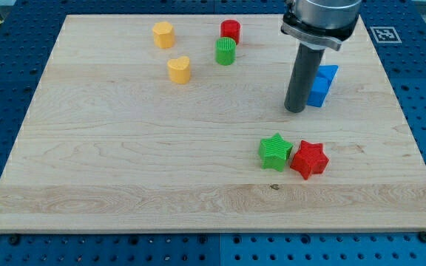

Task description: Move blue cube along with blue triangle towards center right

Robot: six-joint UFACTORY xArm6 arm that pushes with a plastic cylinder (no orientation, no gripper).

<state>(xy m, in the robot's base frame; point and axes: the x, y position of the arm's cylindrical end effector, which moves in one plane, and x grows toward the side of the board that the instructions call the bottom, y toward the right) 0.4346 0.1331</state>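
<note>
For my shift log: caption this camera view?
My tip rests left of the blue cube and blue triangle.

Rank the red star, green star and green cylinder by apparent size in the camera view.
1. red star and green star: look alike, no ranking between them.
2. green cylinder: looks smallest, though it lies farther up the view, so its distance may account for this.

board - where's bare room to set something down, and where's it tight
Free: the view's left and bottom, below the yellow blocks and left of the green star. Crowded: the top, by the red cylinder, green cylinder, and my tip against the blue blocks.
</note>
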